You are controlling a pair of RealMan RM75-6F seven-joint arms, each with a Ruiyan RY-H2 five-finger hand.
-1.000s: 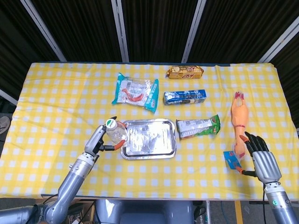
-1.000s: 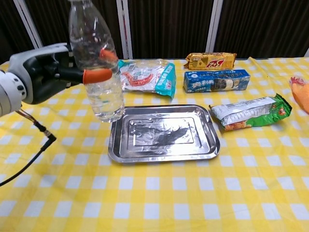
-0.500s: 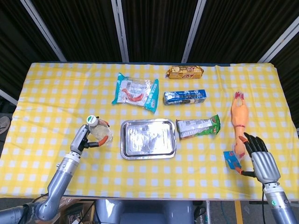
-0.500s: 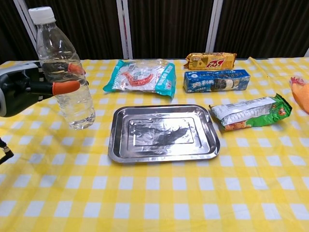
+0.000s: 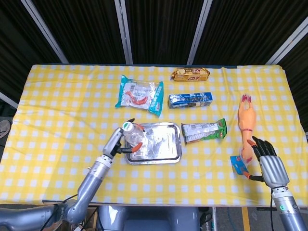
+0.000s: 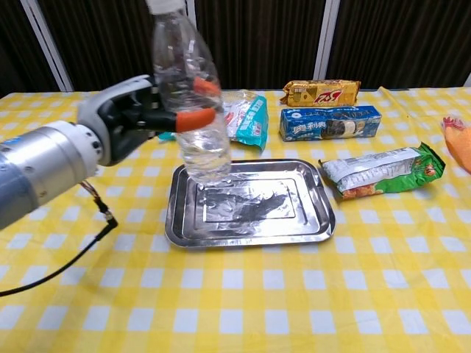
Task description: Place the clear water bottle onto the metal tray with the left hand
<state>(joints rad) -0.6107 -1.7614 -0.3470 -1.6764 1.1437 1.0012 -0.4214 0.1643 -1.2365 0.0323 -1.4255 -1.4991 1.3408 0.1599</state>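
Over the metal tray (image 6: 250, 220), left robot hand (image 6: 129, 118) grips the clear water bottle (image 6: 193, 110) upright.

the clear water bottle (image 6: 193, 110), white-capped and holding water, is standing nearly upright, leaning slightly, its base over the left part of the metal tray (image 6: 294, 228). the shiny rectangular tray is lying flat on the checked cloth.

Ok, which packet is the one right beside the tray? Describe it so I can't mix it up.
Start at the metal tray in the middle of the table. Just off its right edge lies the green and silver snack packet, the nearest packet to that edge. Its neighbours behind it are a blue biscuit box and a gold wrapper; only this one is green.
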